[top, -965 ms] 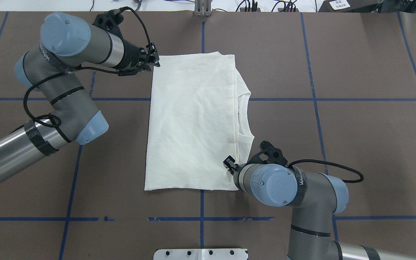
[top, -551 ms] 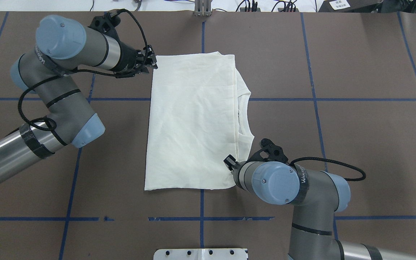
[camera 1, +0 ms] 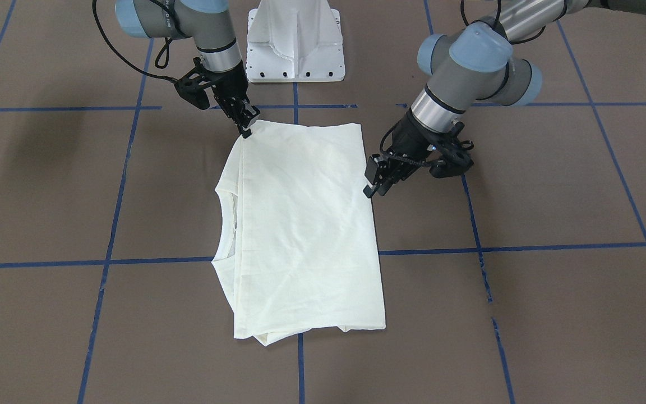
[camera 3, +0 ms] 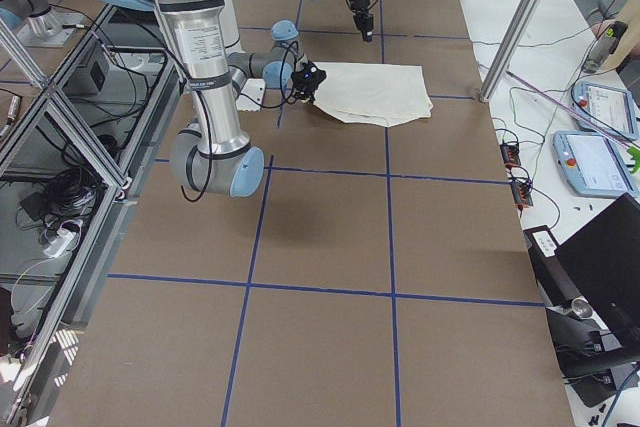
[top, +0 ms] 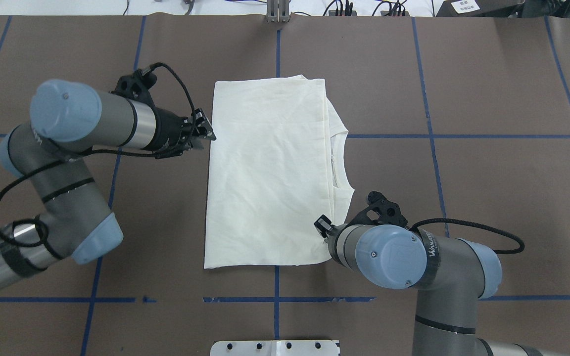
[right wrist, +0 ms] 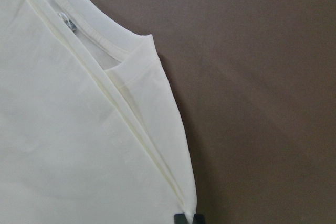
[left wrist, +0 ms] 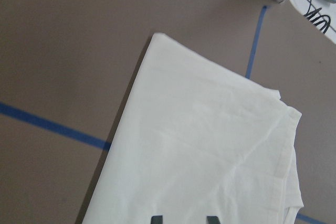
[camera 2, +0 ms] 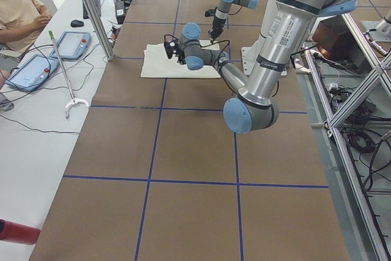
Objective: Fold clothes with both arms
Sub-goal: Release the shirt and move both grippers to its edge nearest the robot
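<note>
Nearest the robot, the black two-finger right hand is pinched on a corner of the cream, soft-cloth folded shirt, which lies flat on the brown paper-covered table. The shirt looks light, limp and layered, so it is best taken at corners, through every layer. Farther off, at the shirt's opposite long edge, the black left hand hangs released; only the right wrist view shows the stacked hems at the pinch, which the arm hides overhead.
</note>
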